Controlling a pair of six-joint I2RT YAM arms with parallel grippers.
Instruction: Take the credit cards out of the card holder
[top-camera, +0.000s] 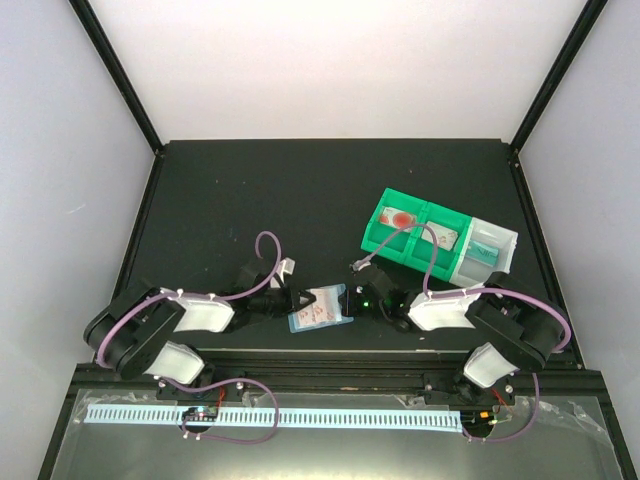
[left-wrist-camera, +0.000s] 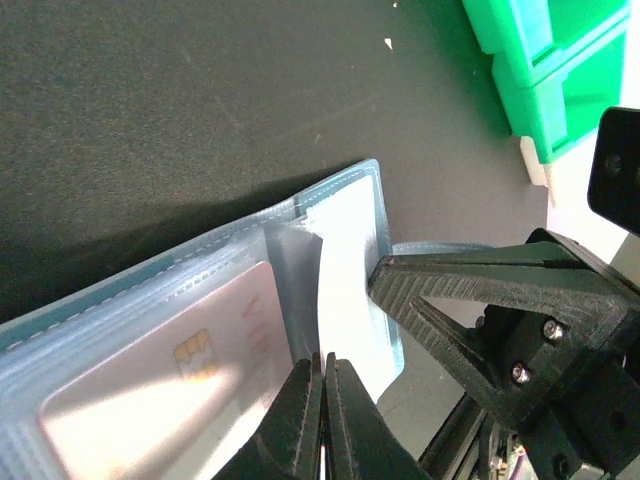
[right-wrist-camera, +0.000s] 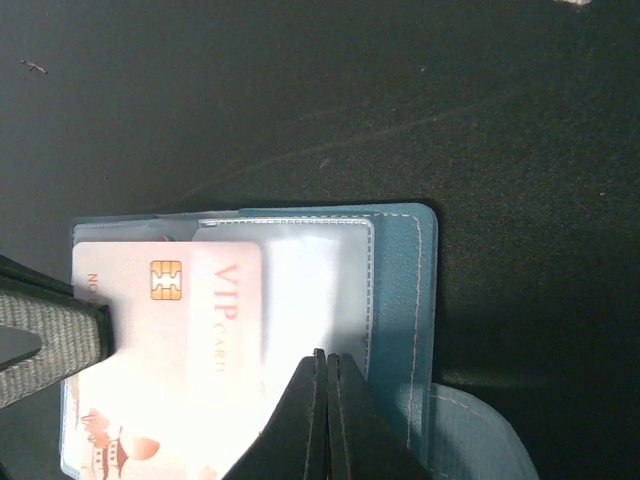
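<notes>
Pinching the card holder (top-camera: 320, 308), near the counter (top-camera: 250, 200) front, from opposite edges: left tool (left-wrist-camera: 322, 365) and right tool (right-wrist-camera: 327, 360) each pressed together on it. Housing 1 whitish-pink credit card (right-wrist-camera: 170, 320) inside.

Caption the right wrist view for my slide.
Right claw pinches the blue holder, a pink VIP card showing in its pocket, against the dark table.

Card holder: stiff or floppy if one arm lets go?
Probably floppy: the card holder is thin stitched plastic, and its clear pocket visibly bows. Likely light: it's just thin plastic lying on the table. The VIP card inside probably stiffens that panel.
</notes>
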